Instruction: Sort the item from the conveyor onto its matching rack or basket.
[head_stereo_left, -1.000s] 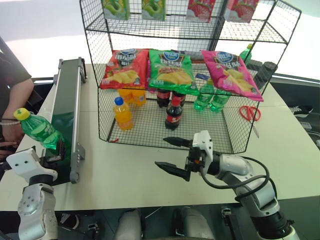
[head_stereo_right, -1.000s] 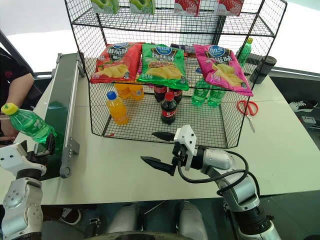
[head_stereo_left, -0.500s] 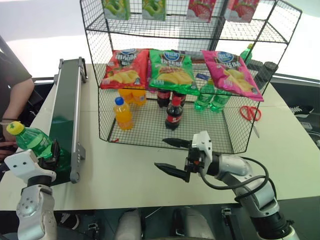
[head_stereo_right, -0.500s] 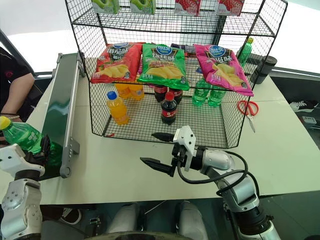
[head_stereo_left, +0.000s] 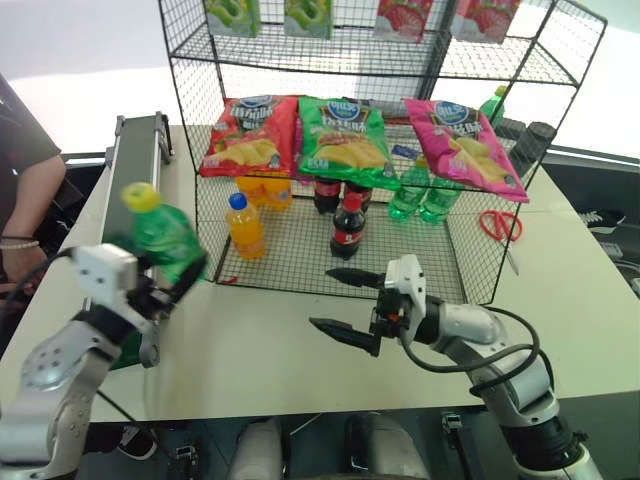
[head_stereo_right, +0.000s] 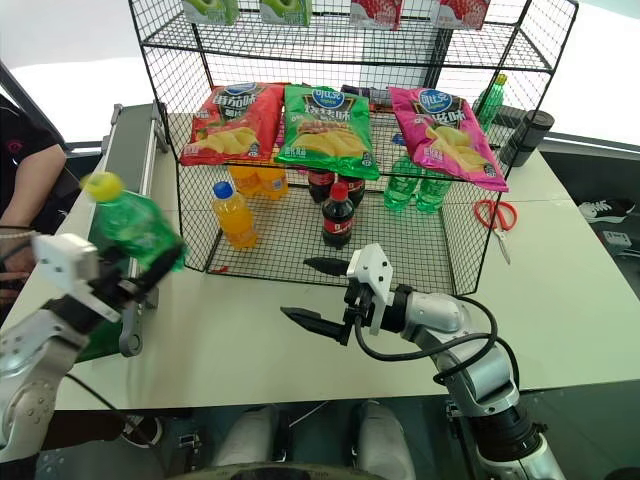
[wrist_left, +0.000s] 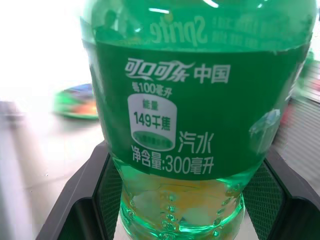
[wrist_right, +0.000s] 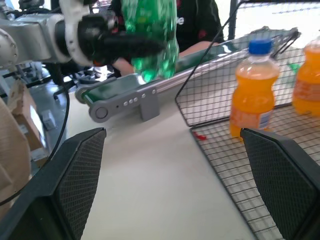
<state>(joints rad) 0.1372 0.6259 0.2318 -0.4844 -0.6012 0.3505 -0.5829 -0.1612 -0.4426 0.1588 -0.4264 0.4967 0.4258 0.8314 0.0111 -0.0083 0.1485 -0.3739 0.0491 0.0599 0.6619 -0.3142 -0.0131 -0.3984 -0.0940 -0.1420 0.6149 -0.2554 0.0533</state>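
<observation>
Gripping the Sprite bottle (head_stereo_left: 163, 240) low on its body, the left gripper (head_stereo_left: 165, 292) has its two black fingers (wrist_left: 82, 200) pressed against the bottle's sides, so the clear-green bottle with its yellow cap (head_stereo_left: 140, 196) is held in the air, tilted with the cap leaning toward the desk's left edge. It hangs above the white desk (head_stereo_left: 270, 340), between the conveyor (head_stereo_left: 135, 190) and the front left corner of the black wire rack (head_stereo_left: 330, 150), clear of both. The dark-green belt with its grey rails runs along the desk's left edge, from front to back. The right gripper (head_stereo_left: 345, 304) is held level over the front middle of the desk, just in front of the rack's open lower tier, with its fingers (head_stereo_left: 338, 331) spread wide and nothing between them. On the rack's lower tier stand an orange bottle with a blue cap (head_stereo_left: 244, 227), more orange bottles (head_stereo_left: 266, 190) behind it, three dark cola bottles (head_stereo_left: 347, 226) and green bottles (head_stereo_left: 418, 195) toward the right. Three crisp bags lie sloping on the middle tier: a red one (head_stereo_left: 247, 136), a green one (head_stereo_left: 346, 141) and a pink one (head_stereo_left: 464, 144). Red-handled scissors (head_stereo_left: 497, 226) lie on the desk near its right edge, beside the rack. A person's arm (head_stereo_left: 25, 215) shows beyond the desk's left edge, next to the conveyor.
</observation>
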